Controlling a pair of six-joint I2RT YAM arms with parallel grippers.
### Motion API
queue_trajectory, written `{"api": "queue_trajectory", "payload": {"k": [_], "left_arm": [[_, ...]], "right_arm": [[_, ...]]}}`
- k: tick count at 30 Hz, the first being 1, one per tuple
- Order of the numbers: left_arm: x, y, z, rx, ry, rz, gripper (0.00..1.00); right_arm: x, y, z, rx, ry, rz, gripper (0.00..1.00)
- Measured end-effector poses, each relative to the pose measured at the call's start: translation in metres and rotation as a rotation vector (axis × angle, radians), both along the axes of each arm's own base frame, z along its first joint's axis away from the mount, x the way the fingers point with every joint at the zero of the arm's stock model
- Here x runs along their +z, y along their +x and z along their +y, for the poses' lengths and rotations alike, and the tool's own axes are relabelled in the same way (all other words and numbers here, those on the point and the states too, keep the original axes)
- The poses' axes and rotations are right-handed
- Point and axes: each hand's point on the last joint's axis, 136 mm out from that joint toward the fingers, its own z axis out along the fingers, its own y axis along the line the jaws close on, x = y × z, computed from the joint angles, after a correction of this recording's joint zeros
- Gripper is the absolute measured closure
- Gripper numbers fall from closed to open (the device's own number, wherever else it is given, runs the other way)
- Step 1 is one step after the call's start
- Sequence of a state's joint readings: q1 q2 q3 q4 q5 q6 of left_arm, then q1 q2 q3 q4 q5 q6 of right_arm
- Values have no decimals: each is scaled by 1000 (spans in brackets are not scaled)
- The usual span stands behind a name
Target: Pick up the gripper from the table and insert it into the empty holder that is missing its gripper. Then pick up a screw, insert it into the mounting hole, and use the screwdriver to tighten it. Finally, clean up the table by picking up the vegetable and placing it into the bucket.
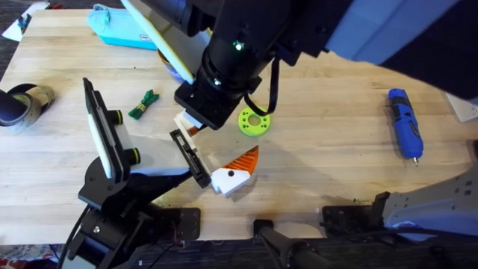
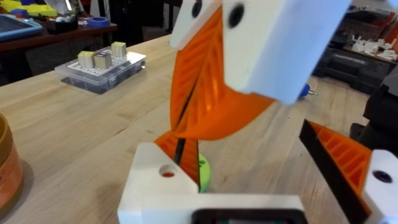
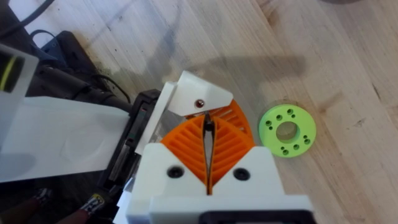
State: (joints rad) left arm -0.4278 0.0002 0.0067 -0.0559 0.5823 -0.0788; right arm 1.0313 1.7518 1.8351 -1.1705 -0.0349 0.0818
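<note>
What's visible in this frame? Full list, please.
bucket: one, orange-brown, left of centre toward the back
vegetable: one, dark green, left of centre
ring: one, lime green, centre
screwdriver: one, blue, right side
tape roll: one, dark, left edge
clear box: one, holding small blocks, on the table
left gripper: white and orange fingers, open, near the ring
right gripper: white and orange, shut, over the left gripper
</note>
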Motion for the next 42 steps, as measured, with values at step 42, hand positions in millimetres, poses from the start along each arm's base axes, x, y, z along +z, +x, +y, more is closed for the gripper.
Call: {"api": "queue_trajectory", "payload": {"k": [42], "left_arm": [[0, 0, 0, 2, 0, 0, 9]], "right_arm": [[6, -8, 8, 96, 45, 10, 989]]}}
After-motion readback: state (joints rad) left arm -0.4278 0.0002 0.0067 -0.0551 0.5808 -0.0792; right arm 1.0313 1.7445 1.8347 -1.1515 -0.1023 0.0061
